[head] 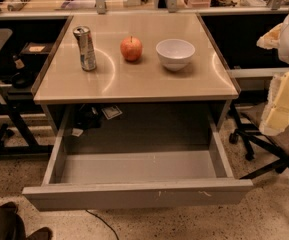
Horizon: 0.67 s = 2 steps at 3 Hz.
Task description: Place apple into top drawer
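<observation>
Table [134,86]: tan top, glossy, with 3 things standing in a row along its far half.
Apple [131,48]: on the table, middle of the row, stem up, red-orange with a paler patch; nothing touches it.
Can [85,48]: on the table left of the apple, upright, leaning a little, well apart from the apple.
Bowl [175,53]: white, on the table just right of the apple, upright, a narrow gap between the 2.
Drawer [139,194]: grey, under the table's front edge, pulled far out toward the camera; a dark object and small cards lie at its back left, and the front panel carries small white scuffs right of centre.
Gripper [283,96]: at the picture's right edge, off the table's right side and about level with its front corner, pale yellow and white parts only partly in view; how far open it is I cannot tell; it is well apart from the apple and does not hold it.
Chair [279,149]: on the floor right of the table, below the gripper.
Cable [103,225]: dark, on the speckled floor in front of the table, running out from under the drawer's front.
</observation>
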Each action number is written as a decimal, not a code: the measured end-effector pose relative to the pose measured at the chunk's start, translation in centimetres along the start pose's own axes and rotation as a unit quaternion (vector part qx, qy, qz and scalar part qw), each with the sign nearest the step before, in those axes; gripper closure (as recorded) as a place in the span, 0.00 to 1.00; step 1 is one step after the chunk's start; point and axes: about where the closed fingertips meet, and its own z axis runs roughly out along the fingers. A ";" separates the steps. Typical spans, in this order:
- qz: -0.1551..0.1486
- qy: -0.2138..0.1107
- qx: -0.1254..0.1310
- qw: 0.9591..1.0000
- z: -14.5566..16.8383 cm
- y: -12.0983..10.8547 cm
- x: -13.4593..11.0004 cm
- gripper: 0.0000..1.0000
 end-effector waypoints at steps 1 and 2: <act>0.000 0.000 0.000 1.000 0.0 0.0 0.0 0.00; -0.008 -0.017 0.002 1.000 0.0 -1.6 -1.7 0.00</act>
